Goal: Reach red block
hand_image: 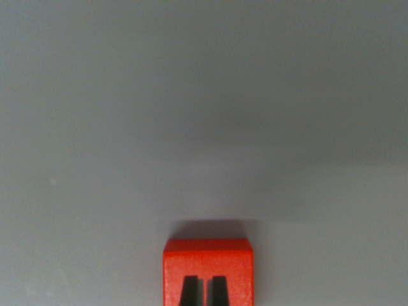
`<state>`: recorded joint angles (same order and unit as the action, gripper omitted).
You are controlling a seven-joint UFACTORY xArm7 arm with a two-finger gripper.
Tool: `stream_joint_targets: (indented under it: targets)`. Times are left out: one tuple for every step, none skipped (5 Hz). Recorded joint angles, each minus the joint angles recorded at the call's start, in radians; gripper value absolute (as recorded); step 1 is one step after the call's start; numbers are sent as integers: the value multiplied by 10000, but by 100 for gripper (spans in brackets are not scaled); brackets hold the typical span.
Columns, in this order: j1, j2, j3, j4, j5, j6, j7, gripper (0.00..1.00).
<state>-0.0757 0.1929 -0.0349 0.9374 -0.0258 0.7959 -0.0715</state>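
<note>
**Inspector:** Count of items, please.

**Assistant:** One red block (208,268), one grey bench (204,115), and one gripper (204,292), of which only two dark fingertips (189,292) show at the bottom edge of the wrist view. Nothing further is on record.

**Inspector:** Location of the block?

**Assistant:** At the near edge of the scene, close to the middle and a shade towards the wrist view's right. It rests flat on the bench. Its lower part is cut off by the bottom of the picture. The two fingertips stand in front of its face, one on each side of its centre line.

**Inspector:** Appearance of the block?

**Assistant:** Bright red, uniform in colour, square-cornered. A narrow, darker side face is visible above a broader, lighter top face. The edges look clean and straight. A soft dark shadow lies on the bench just beyond its far edge.

**Inspector:** State of the jaws?

**Assistant:** Drawn close together, with only a thin red slit between the tips. Whether they touch the block cannot be told. They are not around it.

**Inspector:** Bench condition?

**Assistant:** Plain grey, matt, with a broad faint shadow across the far half.
</note>
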Motion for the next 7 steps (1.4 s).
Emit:
stream_joint_targets:
  targets:
    - [0,0,0,0,0,0,0,0]
    - [-13,67,-20,-270,0,-325,-32,0]
    - [-13,67,-20,-270,0,-325,-32,0]
    - [-25,125,-38,-505,0,-608,-61,0]
    - [-25,125,-38,-505,0,-608,-61,0]
    - [-35,171,-52,-692,0,-834,-83,0]
    - [-35,171,-52,-692,0,-834,-83,0]
